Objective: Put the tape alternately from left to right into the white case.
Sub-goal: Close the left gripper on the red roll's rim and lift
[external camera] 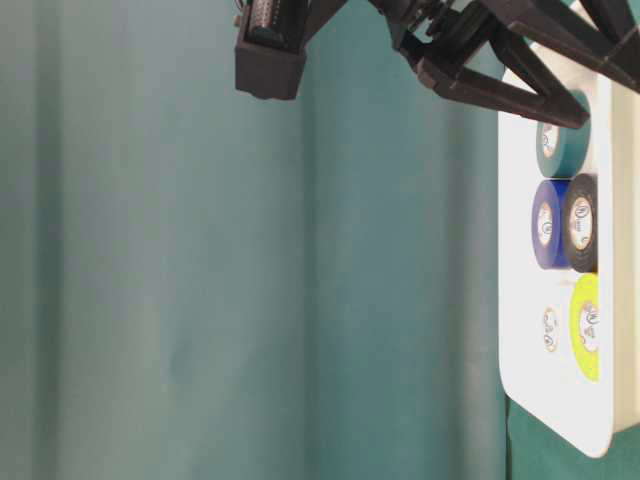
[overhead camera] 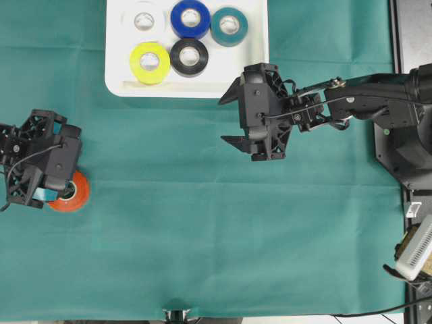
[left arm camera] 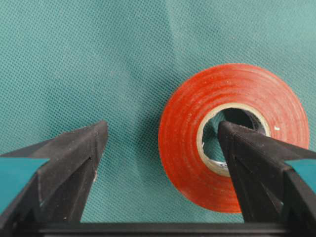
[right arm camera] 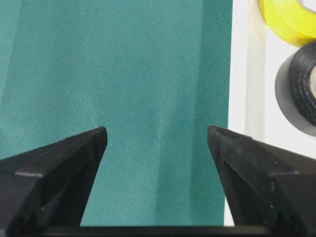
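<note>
1. Orange-red roll [left arm camera: 232, 138] sits right up close in the left wrist view, lying flat on the green cloth [overhead camera: 202, 229], well apart from the case and off toward the left edge of the overhead view.
2. Left gripper [left arm camera: 160, 148] is spread wide and hasn't clamped anything. One finger [left arm camera: 252, 158] pokes into the roll's grey core hole, the other finger [left arm camera: 69, 168] is outside the roll over bare cloth, so one side of the ring sits between them.
3. From overhead the left gripper [overhead camera: 57, 192] covers the roll's left part, and only the right side of the roll [overhead camera: 75, 196] peeks out.
4. White case [overhead camera: 121, 84] lies at the top middle of the table with five rolls in it: white roll [overhead camera: 144, 21] top left, blue roll [overhead camera: 190, 18] next to it, teal roll [overhead camera: 229, 25] at the right, then yellow roll [overhead camera: 149, 62] and black roll [overhead camera: 189, 57] in the front row.
5. Blue, teal and black are bunched close together; I can't tell if they actually touch.
6. Right gripper [overhead camera: 233, 121] hovers just outside the case's lower right corner, jaws wide apart and holding nothing, only cloth between its fingers [right arm camera: 64, 163].
</note>
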You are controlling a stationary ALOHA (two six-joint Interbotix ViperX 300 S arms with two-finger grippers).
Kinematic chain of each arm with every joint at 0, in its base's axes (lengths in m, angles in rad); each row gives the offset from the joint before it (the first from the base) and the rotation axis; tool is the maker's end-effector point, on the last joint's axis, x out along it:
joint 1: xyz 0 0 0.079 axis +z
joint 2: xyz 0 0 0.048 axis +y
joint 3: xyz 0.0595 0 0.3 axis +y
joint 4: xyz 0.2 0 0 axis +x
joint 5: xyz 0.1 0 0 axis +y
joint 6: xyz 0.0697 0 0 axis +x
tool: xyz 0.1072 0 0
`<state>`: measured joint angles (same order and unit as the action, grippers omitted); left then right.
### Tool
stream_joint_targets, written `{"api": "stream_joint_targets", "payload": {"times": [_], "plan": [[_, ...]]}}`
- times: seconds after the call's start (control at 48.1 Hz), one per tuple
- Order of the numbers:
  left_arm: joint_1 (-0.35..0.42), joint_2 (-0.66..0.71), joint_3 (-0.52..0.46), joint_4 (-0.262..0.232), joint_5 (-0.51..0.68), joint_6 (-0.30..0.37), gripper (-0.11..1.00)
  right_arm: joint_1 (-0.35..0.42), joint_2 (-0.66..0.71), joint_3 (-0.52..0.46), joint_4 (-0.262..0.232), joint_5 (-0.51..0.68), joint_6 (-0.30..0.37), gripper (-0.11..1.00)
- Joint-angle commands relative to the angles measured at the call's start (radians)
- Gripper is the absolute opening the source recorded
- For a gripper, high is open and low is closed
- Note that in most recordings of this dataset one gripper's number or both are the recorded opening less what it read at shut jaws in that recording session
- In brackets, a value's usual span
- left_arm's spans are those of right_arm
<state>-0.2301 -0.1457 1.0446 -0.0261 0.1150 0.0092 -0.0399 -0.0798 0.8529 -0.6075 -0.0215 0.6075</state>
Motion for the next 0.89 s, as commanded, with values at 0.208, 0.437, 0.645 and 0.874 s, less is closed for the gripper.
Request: {"api": "stream_joint_targets", "payload": {"times": [0.208, 0.437, 0.645, 0.874], "plan": [[-0.005, -0.006, -0.008, 0.000, -0.012, 0.006, 0.59, 0.003, -0.021, -0.009, 0.000, -0.008, 0.002, 0.87], [-0.008, -0.006, -0.008, 0.000, -0.012, 0.005, 0.25, 0.003, -0.021, -0.009, 0.000, -0.008, 0.002, 0.87], [-0.009, -0.008, -0.011, -0.002, -0.012, 0.005, 0.25, 0.003, -0.021, -0.009, 0.000, -0.008, 0.002, 0.87], [-0.020, -0.035, -0.031, -0.002, -0.006, 0.002, 0.25, 0.003, -0.021, -0.008, 0.002, -0.008, 0.002, 0.87]]}}
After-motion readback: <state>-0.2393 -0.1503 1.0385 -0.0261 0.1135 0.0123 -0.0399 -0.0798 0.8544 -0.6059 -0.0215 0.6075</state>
